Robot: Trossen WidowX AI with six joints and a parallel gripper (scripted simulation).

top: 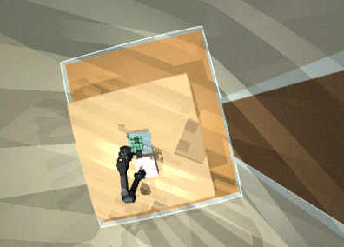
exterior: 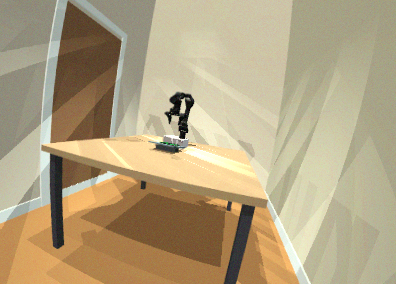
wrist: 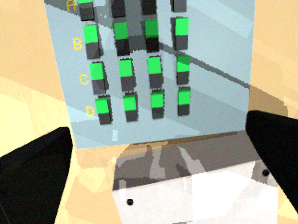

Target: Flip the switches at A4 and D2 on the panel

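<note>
The switch panel (top: 147, 141) (exterior: 167, 148) (wrist: 220, 95) is a light blue plate with four rows of rocker switches. In the wrist view, rows B, C and D show whole, each switch green on its far half and dark on its near half. Switch D2 (wrist: 130, 106) looks the same as its row. Switch A4 (wrist: 179, 5) is cut by the top edge, only its dark part showing; its state cannot be told. My gripper (top: 136, 155) (exterior: 169, 118) (wrist: 161, 128) is open and empty, raised above the panel's near side, its fingers on either side in the wrist view.
A white box (top: 147, 167) (exterior: 175, 139) (wrist: 165, 200) sits at the panel's near edge, by the arm's foot. The wooden table (top: 95, 118) (exterior: 100, 153) carries both. An arm shadow crosses rows A and B and the panel's right side.
</note>
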